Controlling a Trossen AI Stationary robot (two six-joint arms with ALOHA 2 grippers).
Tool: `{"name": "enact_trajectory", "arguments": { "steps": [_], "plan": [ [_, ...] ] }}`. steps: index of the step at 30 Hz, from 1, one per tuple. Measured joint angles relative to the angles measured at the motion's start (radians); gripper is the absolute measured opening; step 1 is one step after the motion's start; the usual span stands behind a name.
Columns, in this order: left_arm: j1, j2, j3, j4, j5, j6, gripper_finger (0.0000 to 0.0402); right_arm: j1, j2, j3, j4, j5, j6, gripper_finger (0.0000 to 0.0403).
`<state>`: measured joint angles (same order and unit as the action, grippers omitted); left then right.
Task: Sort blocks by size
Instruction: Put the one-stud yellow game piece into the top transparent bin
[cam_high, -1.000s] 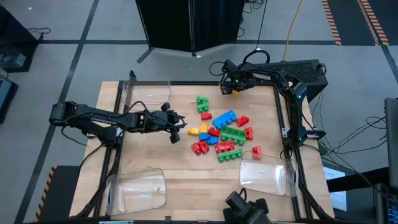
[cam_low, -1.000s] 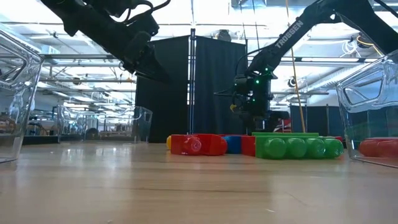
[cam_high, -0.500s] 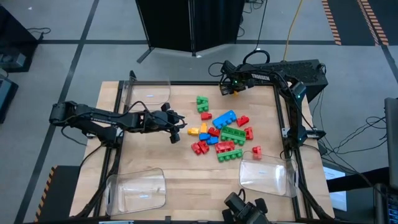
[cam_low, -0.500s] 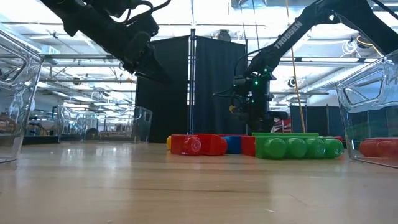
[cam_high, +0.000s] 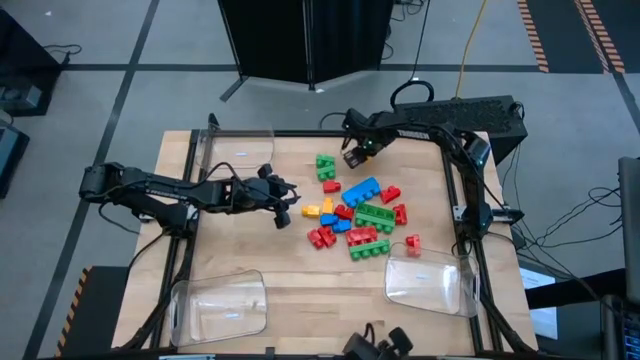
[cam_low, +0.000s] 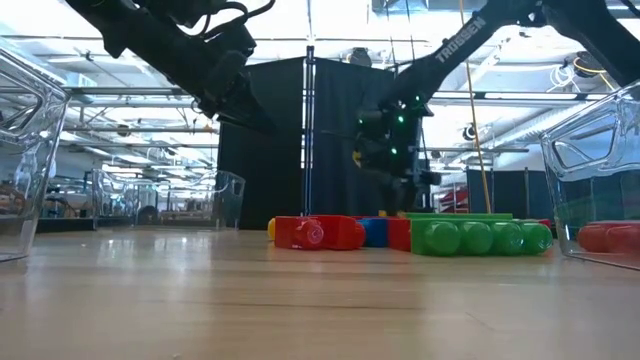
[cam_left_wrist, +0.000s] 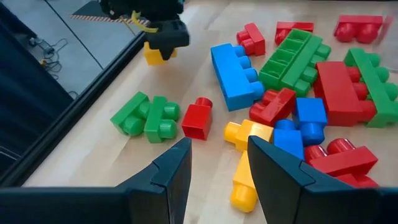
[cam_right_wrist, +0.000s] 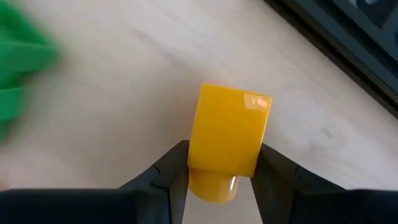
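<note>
In the right wrist view a green block (cam_right_wrist: 22, 68) at nine o'clock is blurred and cut off by the edge, so its size cannot be told. The lower end of the yellow block (cam_right_wrist: 227, 140) is visible between the right hand (cam_right_wrist: 217, 171) fingers. In the left wrist view a red block (cam_left_wrist: 359, 28) at one o'clock is sharp. From the low view, the bench-level pile hides most blocks behind the front red block (cam_low: 318, 232) and long green block (cam_low: 478, 236).
</note>
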<state>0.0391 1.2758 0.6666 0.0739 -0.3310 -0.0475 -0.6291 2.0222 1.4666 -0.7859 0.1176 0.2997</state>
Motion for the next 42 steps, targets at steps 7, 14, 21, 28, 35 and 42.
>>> {"name": "enact_trajectory", "arguments": {
  "steps": [7, 14, 21, 28, 35, 42],
  "plan": [
    [0.000, 0.000, 0.000, 0.000, -0.023, -0.025, 0.0158, 0.083, -0.072, 0.000, 0.116, -0.106, -0.080, 0.0133],
    [0.000, 0.000, 0.000, -0.004, -0.026, -0.052, 0.0158, 0.153, -0.095, 0.000, 0.237, -0.176, -0.138, 0.0133],
    [0.000, -0.042, 0.000, -0.071, -0.037, -0.066, 0.0158, 0.205, -0.094, 0.000, 0.433, -0.178, -0.163, 0.0133],
    [-0.015, -0.205, 0.000, -0.231, -0.137, -0.150, 0.0157, 0.212, -0.052, 0.000, 0.659, -0.297, -0.136, 0.0133],
    [-0.020, -0.278, -0.027, -0.282, -0.164, -0.102, 0.0157, 0.225, -0.009, 0.075, 0.647, -0.430, -0.241, 0.0132],
    [-0.011, -0.276, -0.035, -0.267, -0.169, -0.040, 0.0157, 0.308, -0.012, 0.100, 0.622, -0.490, -0.503, 0.0132]
  ]
}}
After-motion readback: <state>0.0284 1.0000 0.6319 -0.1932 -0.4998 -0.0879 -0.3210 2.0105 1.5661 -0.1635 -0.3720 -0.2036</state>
